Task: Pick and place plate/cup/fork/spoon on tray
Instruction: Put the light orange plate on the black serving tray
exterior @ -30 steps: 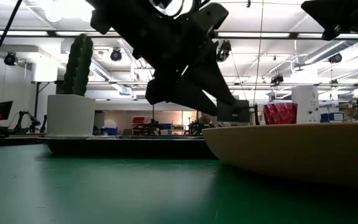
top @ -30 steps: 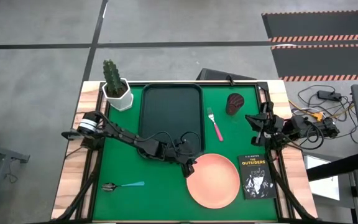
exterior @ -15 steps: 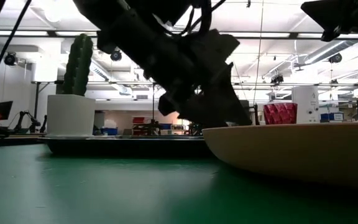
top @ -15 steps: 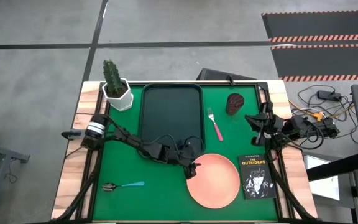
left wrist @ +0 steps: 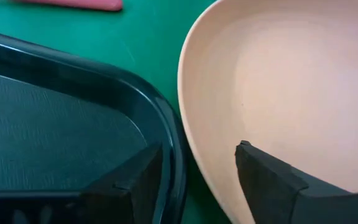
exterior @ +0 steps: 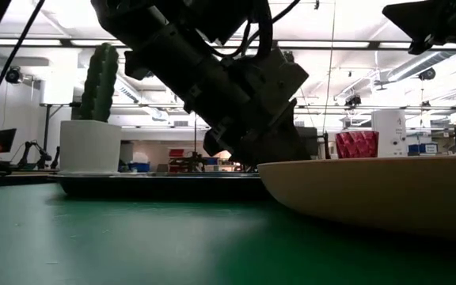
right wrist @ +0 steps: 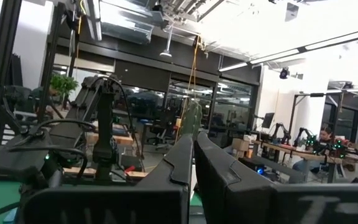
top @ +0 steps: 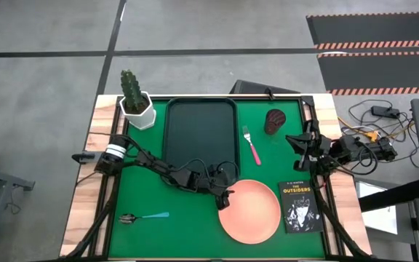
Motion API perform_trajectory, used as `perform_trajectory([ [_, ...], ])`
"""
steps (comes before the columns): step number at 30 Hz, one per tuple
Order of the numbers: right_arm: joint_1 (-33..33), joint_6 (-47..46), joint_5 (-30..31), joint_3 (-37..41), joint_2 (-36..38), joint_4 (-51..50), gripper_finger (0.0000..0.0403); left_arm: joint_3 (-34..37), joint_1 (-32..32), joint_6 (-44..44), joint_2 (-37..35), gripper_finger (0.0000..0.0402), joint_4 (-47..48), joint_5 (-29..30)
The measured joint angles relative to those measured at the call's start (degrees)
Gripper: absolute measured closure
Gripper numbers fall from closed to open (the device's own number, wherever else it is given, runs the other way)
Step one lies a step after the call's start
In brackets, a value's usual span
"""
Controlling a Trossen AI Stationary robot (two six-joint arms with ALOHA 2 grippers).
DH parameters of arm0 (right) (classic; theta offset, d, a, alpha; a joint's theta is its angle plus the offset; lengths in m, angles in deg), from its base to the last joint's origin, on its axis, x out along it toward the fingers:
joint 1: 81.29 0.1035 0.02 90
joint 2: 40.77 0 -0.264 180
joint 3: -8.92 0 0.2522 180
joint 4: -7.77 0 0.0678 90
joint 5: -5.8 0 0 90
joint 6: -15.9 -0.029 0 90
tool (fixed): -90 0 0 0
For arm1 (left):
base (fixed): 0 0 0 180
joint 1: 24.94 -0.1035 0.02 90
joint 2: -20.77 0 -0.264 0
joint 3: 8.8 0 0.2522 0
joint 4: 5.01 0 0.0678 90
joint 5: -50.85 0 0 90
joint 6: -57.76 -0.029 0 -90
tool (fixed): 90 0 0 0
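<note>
The salmon-pink plate (top: 250,211) lies flat on the green mat at the near right. My left gripper (top: 224,198) is open and low at the plate's far-left rim (left wrist: 190,134). One finger (left wrist: 263,180) stands over the inside of the plate. The other finger (left wrist: 129,180) stands outside it, over the near-right corner of the dark tray (left wrist: 55,124). The tray (top: 201,135) lies at the far middle. The maroon cup (top: 275,121), the pink-handled fork (top: 252,145) and the teal-handled spoon (top: 144,216) lie apart on the mat. My right gripper (right wrist: 194,162) is shut and waits raised at the right (top: 300,145). My left gripper straddles the plate's far-left rim (left wrist: 190,134), one finger inside and one outside, slanting down from the table's left. I cannot tell whether either finger touches the plate. The plate lies flat on the mat.
A cactus in a white pot (top: 137,102) stands at the far left corner. A small black book (top: 299,207) lies just right of the plate. Bare green mat (top: 188,233) lies between the spoon and the plate.
My left gripper has come down and a little toward the plate, until its open fingers stand on either side of the plate's far-left rim. The plate has stayed where it was.
</note>
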Motion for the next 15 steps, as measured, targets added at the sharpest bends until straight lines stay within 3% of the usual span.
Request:
perform_trajectory([
  [15,0.0,0.01,0.0,0.02,0.0,0.0,0.0394,0.0,-0.05,0.35,-0.02,0.0369,-0.06,-2.16],
])
